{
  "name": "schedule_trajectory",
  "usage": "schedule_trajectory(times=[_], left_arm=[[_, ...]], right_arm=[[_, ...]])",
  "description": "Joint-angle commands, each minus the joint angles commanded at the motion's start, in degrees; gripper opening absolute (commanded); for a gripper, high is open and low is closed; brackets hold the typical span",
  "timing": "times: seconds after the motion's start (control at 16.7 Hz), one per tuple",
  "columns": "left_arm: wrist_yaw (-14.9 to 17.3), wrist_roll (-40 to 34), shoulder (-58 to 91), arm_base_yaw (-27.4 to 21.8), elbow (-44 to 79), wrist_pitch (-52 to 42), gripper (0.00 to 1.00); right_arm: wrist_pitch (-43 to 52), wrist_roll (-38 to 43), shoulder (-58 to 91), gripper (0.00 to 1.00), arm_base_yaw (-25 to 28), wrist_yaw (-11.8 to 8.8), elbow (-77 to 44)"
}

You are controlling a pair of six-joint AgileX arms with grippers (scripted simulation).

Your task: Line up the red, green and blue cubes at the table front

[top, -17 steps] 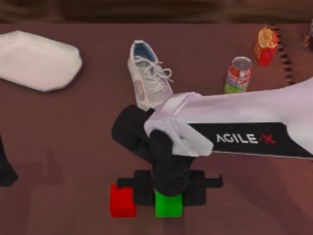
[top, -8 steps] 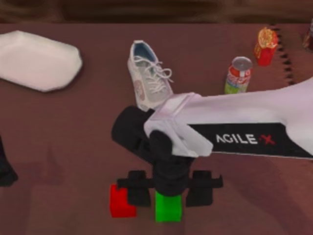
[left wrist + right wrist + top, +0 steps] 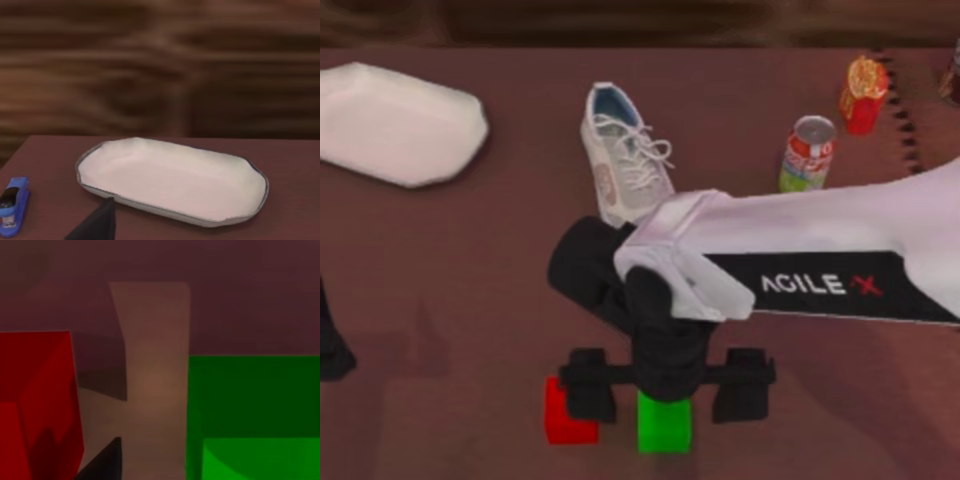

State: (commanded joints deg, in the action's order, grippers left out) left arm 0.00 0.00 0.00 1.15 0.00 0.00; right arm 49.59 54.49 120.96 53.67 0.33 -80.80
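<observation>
The green cube (image 3: 665, 427) rests on the table (image 3: 470, 300) at the front, with the red cube (image 3: 563, 422) just to its left and a narrow gap between them. My right gripper (image 3: 664, 398) hangs over the green cube, open, one dark finger (image 3: 590, 388) overlapping the red cube and the other to the right of the green one. The right wrist view shows the red cube (image 3: 40, 405) and green cube (image 3: 250, 415) apart, bare table (image 3: 150, 380) between them. The blue cube is out of view. My left gripper (image 3: 330, 350) is parked at the left edge.
A white tray (image 3: 400, 125) lies at the back left, also filling the left wrist view as the tray (image 3: 170, 180) beside a blue stapler (image 3: 12, 205). A white shoe (image 3: 625, 155), a red-and-green can (image 3: 807, 152) and a red carton (image 3: 863, 95) stand behind.
My right gripper's fingers have spread apart, letting go of the green cube, which stays beside the red one. The left arm has not moved.
</observation>
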Motion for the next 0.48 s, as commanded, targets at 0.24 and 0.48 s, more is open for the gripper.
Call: schedule_trajectory(times=[0.24,0.48], left_arm=[[0.0,0.0,0.0,0.0,0.0,0.0,1.0],[0.0,0.0,0.0,0.0,0.0,0.0,1.0]], right_arm=[[2.37,0.0,-0.82,1.0,0.16,0.03,-1.82],[11.13,0.02,-3.69,1.0,0.38,-0.06,-6.86]])
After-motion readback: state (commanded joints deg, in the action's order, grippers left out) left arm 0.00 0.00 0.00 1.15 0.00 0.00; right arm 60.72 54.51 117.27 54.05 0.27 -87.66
